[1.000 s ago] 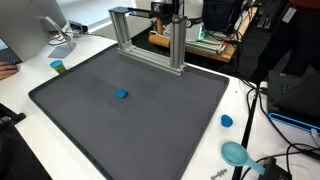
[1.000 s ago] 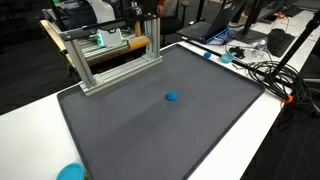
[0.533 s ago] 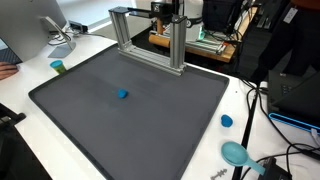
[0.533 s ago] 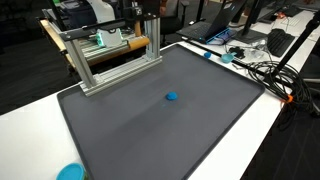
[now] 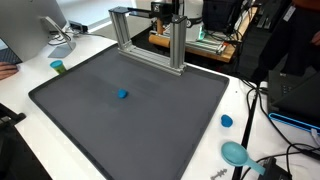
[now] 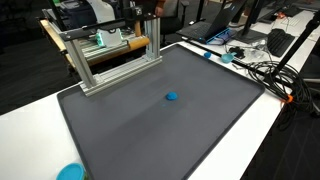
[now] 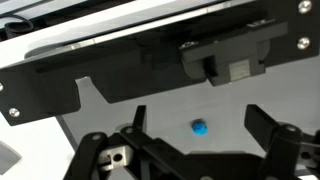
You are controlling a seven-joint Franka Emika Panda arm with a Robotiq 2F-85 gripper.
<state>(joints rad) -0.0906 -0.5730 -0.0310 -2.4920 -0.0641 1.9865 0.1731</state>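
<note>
Blue piece lies loose on the dark grey mat, roughly mid-mat and well clear of every edge. Both exterior views agree.

Gripper: jaws spread wide, nothing in them. In the wrist view the blue piece shows in the gap between the two black fingers, touching neither. The gripper is only clear in the wrist view; can't place it with confidence in the exterior views.

Mat covers most of the white bench. An aluminium frame stands along one edge of the mat, the far one in both exterior views.

Off the mat, on bare bench:
- blue cap, just beside a mat edge
- teal round scoop, near a mat corner on the same side as the cap; the green cup's blue top shows at the picture's bottom edge in an exterior view
- green cup, near the opposite mat corner
- cables, bunched along the bench edge, well apart from the piece
</note>
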